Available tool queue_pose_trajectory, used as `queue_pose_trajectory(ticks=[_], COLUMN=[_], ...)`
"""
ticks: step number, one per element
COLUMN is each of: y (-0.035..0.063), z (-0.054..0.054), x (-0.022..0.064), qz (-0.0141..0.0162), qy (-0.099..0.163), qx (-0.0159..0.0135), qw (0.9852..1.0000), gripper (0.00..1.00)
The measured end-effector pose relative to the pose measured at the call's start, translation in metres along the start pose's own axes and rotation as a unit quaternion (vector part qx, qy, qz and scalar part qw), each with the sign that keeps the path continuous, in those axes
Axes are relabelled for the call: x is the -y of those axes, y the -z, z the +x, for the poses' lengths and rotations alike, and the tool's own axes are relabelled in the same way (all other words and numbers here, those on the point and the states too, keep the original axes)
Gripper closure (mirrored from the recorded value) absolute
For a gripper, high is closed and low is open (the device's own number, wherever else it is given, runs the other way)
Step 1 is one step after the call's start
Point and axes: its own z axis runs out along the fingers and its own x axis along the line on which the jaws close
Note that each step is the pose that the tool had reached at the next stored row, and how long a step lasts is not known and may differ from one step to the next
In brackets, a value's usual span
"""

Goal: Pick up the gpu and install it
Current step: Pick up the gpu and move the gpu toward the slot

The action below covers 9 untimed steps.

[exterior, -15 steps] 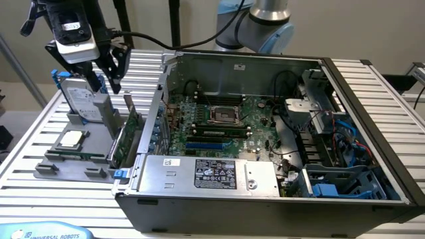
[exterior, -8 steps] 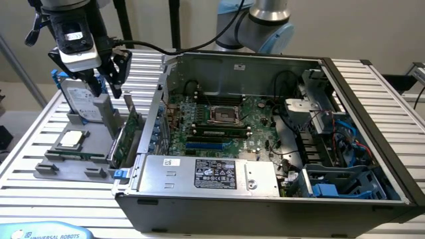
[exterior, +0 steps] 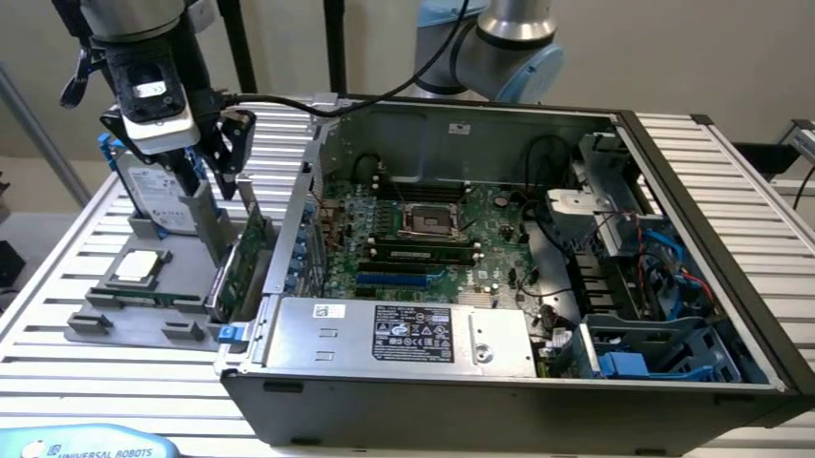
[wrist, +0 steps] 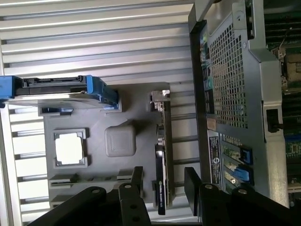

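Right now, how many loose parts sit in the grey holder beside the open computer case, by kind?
Silver hard drive in blue frame: 1
Square silver processor chip: 1
Thin green-and-black gpu card standing on edge: 1
Narrow green memory stick: 1
Total: 4

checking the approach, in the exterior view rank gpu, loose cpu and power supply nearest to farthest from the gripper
1. gpu, upright in the fixture, just below the gripper.
2. cpu, flat on the fixture, exterior view's left.
3. power supply, inside the case, exterior view's front centre.
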Motion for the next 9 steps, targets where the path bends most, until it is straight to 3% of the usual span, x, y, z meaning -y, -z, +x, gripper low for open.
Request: queue_pose_trajectory(ticks=[9], y=[-0.0164], z=[0.001], x=[0.0007], qz=[-0.0001], qy=[0.0], qx=[0.0031], qw=[1.0], gripper=[0.52])
